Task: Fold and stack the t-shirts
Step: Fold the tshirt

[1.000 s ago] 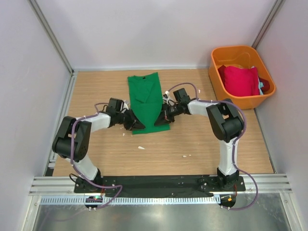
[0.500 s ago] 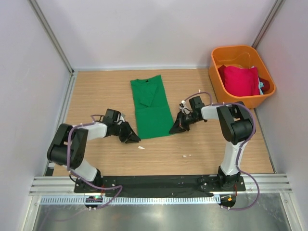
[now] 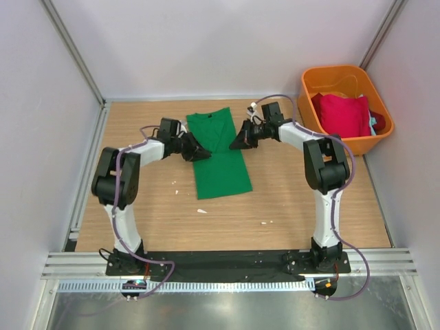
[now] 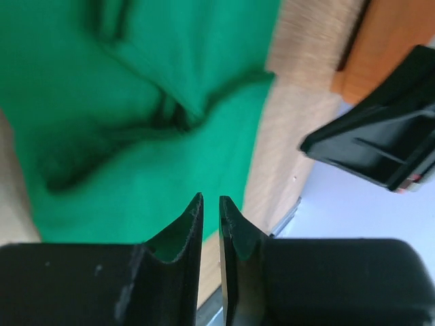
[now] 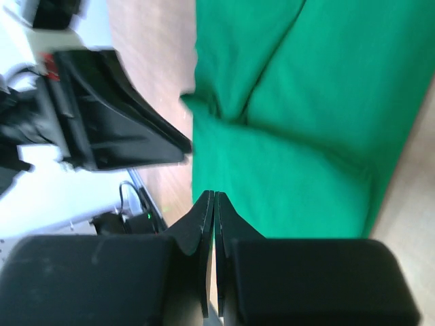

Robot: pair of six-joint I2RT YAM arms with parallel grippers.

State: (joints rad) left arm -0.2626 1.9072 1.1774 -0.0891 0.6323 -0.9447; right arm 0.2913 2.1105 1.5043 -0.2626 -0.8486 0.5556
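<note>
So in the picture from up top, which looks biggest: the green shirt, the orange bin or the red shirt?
1. Orange bin
2. Green t-shirt, clearly smaller than the bin
3. Red t-shirt, partly hidden inside the bin, plainly smallest

- A robot test cell in a lab, not a home.
- Plain white panels (image 3: 206, 41) wall in three sides, held by bare metal posts (image 3: 72, 51).
- The wooden table (image 3: 289, 199) has two robot arms bolted to a black base plate (image 3: 227, 260).
- An aluminium rail (image 3: 227, 271) and a cable duct (image 3: 206, 287) run along the near edge.
</note>
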